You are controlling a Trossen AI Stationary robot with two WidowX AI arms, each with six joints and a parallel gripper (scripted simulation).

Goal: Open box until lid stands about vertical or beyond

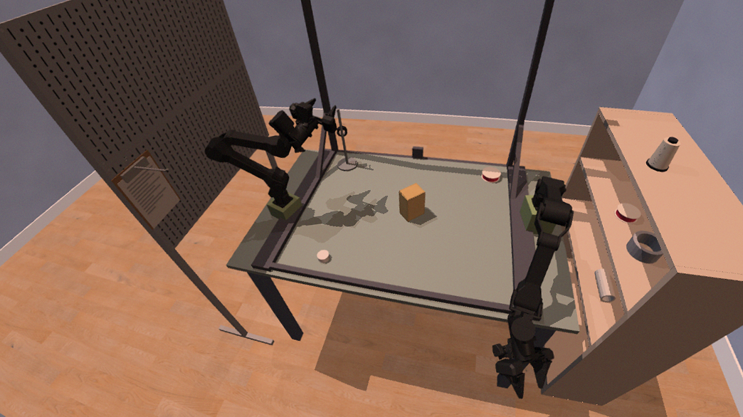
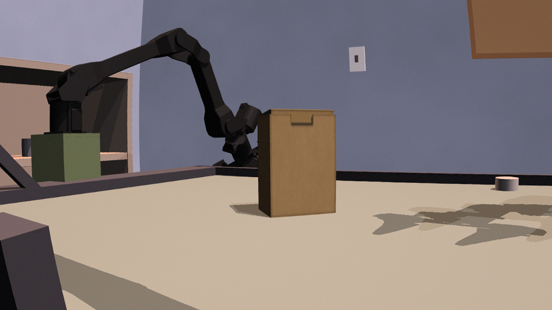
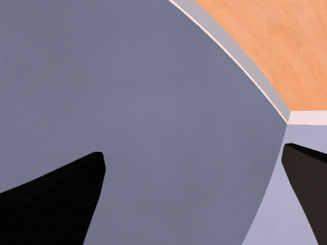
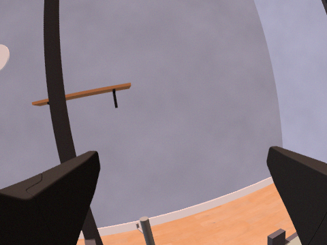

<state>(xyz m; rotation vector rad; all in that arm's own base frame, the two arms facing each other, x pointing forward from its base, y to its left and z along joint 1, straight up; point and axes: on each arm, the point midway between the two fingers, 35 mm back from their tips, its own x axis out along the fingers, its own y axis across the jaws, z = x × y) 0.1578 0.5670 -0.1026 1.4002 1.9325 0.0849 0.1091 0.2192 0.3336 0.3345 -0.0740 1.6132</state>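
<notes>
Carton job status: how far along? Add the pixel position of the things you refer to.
Done: only the upright stance; the carton (image 1: 411,205) (image 2: 302,167) stands on its base.
In hand: nothing; left gripper (image 1: 530,390) (image 2: 237,163) (image 3: 193,154) and right gripper (image 1: 325,105) (image 4: 187,158) are open, away from it.
Left: untuck the lid (image 1: 411,191) (image 2: 302,111), still closed above the notch (image 2: 301,119), swing it vertical, release.
</notes>
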